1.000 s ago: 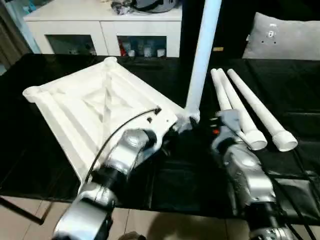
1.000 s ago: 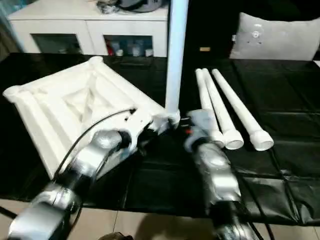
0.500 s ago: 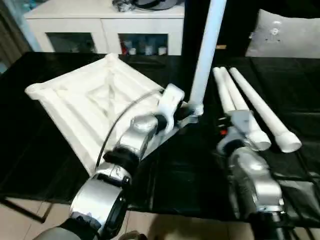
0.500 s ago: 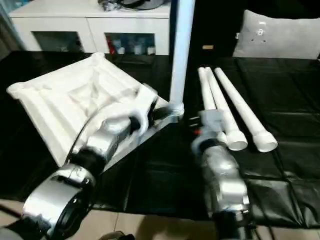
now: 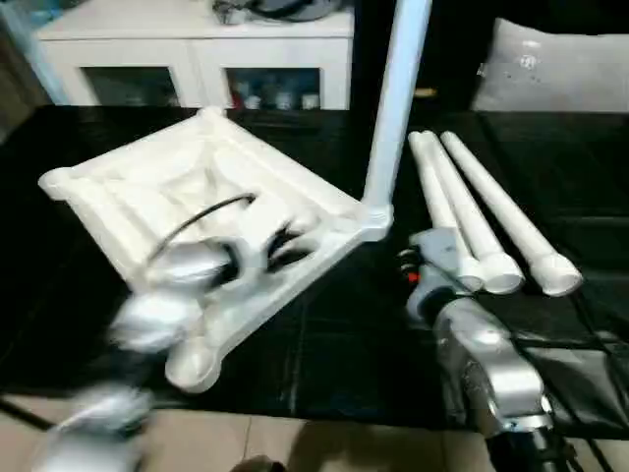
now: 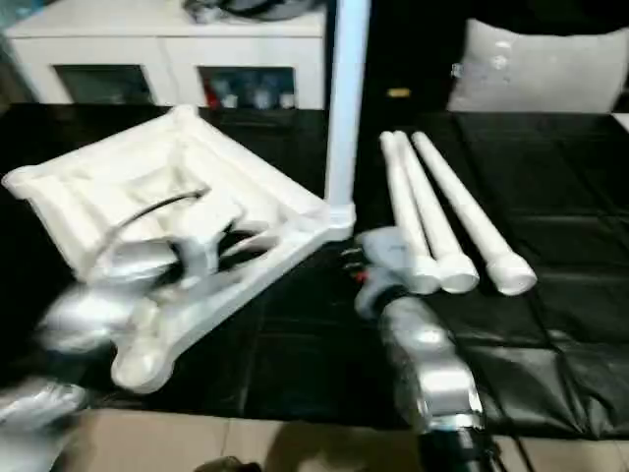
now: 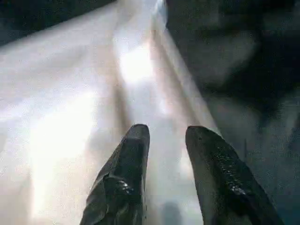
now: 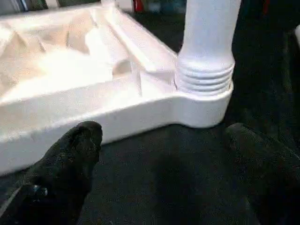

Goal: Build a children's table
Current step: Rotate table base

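Observation:
The white tabletop (image 5: 128, 187) lies underside up on the black table, ribs showing. One white leg (image 5: 393, 98) stands upright in its right corner socket (image 8: 204, 101). Three more legs (image 5: 472, 216) lie side by side to the right. My left gripper (image 7: 166, 131) hovers over the tabletop's ribbed underside, fingers a little apart with nothing between them; its arm (image 5: 187, 270) is blurred with motion. My right gripper (image 8: 164, 133) is wide open just in front of the socket with the upright leg, holding nothing. My right forearm (image 5: 482, 354) reaches in from the lower right.
A white cabinet (image 5: 197, 49) stands behind the table and a grey cushion (image 5: 560, 69) lies at the back right. The tabletop's near corner socket (image 5: 192, 364) sits close to the table's front edge, above the beige floor (image 5: 324, 447).
My left gripper has let go at the upright leg's base, opened, and drawn back leftward over the tabletop. The leg stays standing. The right arm has barely moved.

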